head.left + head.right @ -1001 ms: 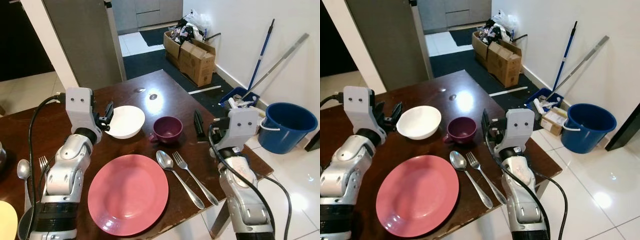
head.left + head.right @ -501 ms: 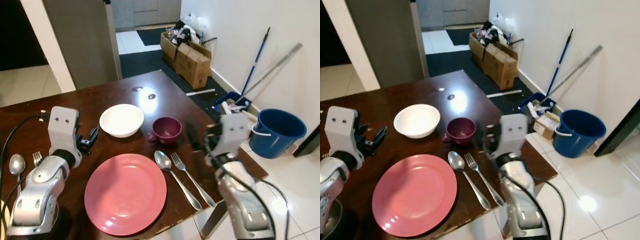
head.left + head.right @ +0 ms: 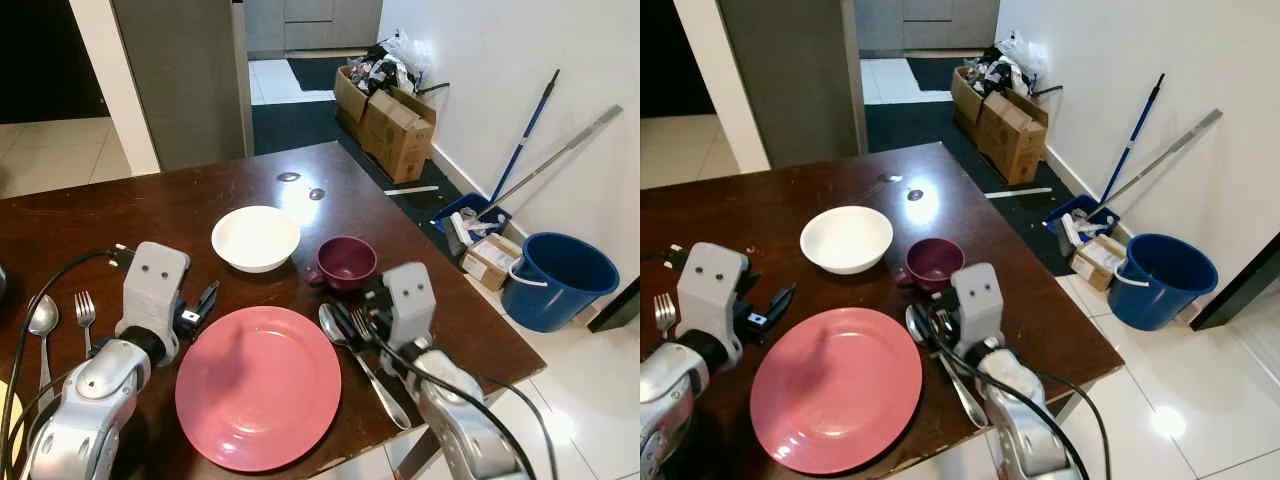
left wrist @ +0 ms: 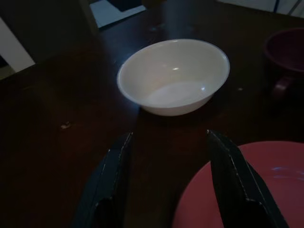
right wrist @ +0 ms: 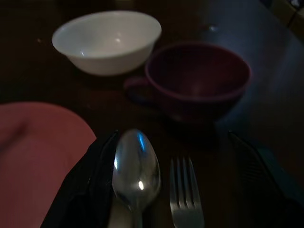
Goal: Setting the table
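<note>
On the table (image 3: 150,205), the right gripper (image 5: 173,156) hung spread over the spoon (image 5: 135,173) and fork (image 5: 186,204), right of the plate (image 3: 258,385). The cup (image 3: 346,262) and bowl (image 3: 255,237) lay beyond. The left gripper (image 4: 168,175), fingers apart, sat left of the plate, bowl ahead.

Dark wood table (image 3: 150,210) with a ceiling-light glare, beyond both grippers. White wall (image 3: 500,60) off to the right gripper's side; mop (image 3: 525,130) and pole (image 3: 560,145) lean on it. Blue bucket (image 3: 555,280) on glossy white tile floor (image 3: 590,400). Cardboard boxes (image 3: 390,120) by a dark mat (image 3: 300,115); grey cabinet (image 3: 180,75) ahead
</note>
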